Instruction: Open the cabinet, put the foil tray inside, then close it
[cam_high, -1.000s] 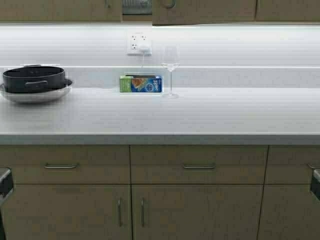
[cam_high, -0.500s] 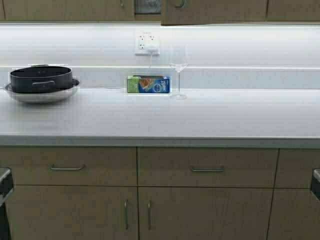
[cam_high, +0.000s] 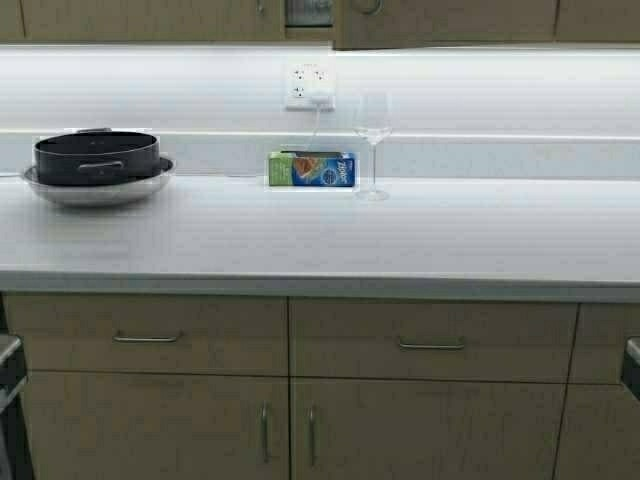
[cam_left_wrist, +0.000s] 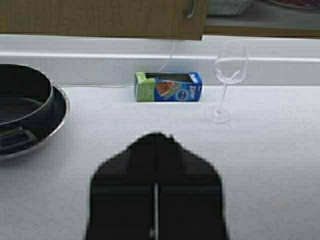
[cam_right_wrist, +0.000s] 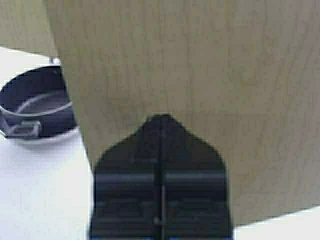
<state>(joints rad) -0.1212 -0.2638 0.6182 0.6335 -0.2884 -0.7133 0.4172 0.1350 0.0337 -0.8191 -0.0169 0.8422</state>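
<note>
Right gripper (cam_right_wrist: 161, 120), fingers pressed together and empty, faces the tan wood-grain cabinet door (cam_right_wrist: 200, 75) — ajar, presumably about to be shut — left gripper (cam_left_wrist: 156, 137) likewise pinched closed, empty, above the white surface (cam_high: 330, 235).

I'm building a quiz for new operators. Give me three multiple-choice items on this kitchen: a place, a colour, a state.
1. The wine glass stands: A in a sink; B on the counter right of the Ziploc box; C on a shelf.
2. The pot in the steel bowl is: A black; B red; C white.
3. The left claw is: A wide open; B shut, empty; C gripping a cup.
Answers: B, it stands beside the box; A, the pot is black throughout; B, its fingers meet with nothing between.
</note>
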